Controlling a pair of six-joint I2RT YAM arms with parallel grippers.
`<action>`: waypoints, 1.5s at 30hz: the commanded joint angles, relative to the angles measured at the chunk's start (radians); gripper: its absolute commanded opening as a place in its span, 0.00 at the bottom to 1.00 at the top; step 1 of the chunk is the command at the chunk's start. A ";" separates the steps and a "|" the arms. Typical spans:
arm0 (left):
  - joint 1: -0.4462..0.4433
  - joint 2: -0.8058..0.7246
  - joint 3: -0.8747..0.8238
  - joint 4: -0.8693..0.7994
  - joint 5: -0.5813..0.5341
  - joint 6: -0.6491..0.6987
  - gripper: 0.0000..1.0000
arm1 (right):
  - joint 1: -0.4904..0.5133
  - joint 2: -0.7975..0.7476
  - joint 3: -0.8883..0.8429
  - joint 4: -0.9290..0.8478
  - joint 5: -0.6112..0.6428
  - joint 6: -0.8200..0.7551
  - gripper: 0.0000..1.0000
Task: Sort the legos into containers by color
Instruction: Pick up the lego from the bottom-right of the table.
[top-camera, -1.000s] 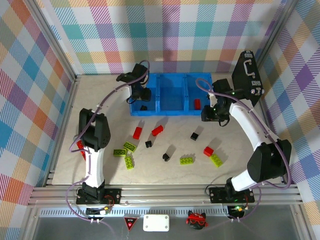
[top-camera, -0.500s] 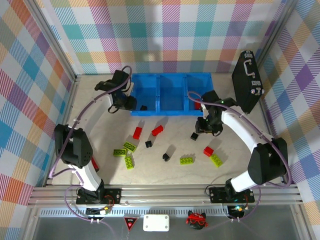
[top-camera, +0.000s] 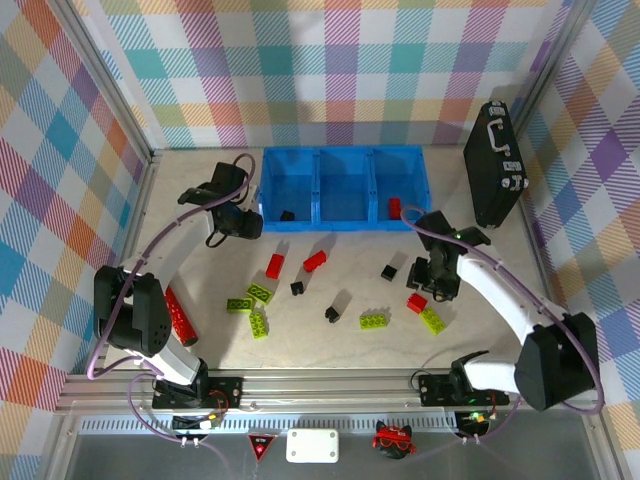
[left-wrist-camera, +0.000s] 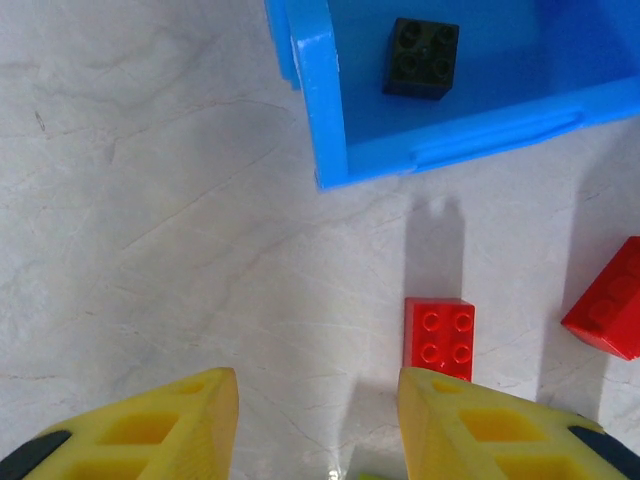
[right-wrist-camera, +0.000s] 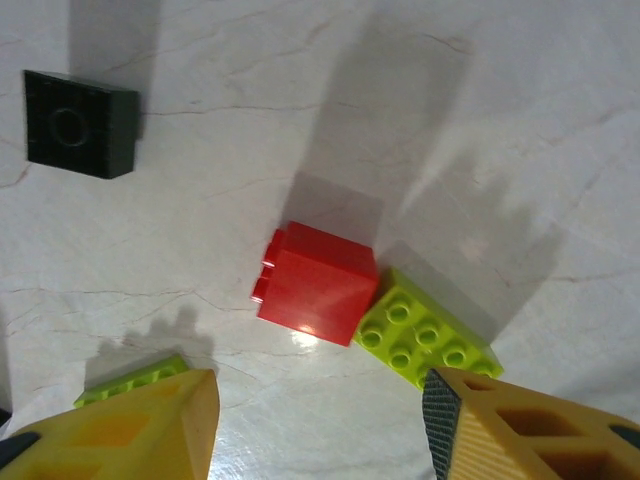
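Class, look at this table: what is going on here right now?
Two robot arms are sorting legos by colour into three joined blue containers. A black brick lies in the left bin, a red brick in the right. The right arm's fingers stand open over a loose red brick beside a lime brick on the table. The left arm's fingers are open, holding nothing, near another red brick. About a dozen bricks lie loose.

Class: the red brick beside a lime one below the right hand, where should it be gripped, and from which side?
Probably from above, pinching the red brick across its two free sides: it lies tipped, studs sideways, and the lime brick crowds the face opposite the studs.
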 joint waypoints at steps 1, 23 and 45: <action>0.008 -0.028 -0.006 0.034 -0.012 0.024 0.46 | 0.001 -0.060 -0.051 -0.042 0.052 0.163 0.61; 0.022 -0.023 -0.002 0.024 -0.016 0.026 0.46 | 0.001 -0.059 -0.291 0.089 -0.059 0.269 0.80; 0.025 -0.013 0.001 0.019 -0.008 0.026 0.46 | 0.002 -0.050 -0.316 0.132 -0.008 0.358 0.84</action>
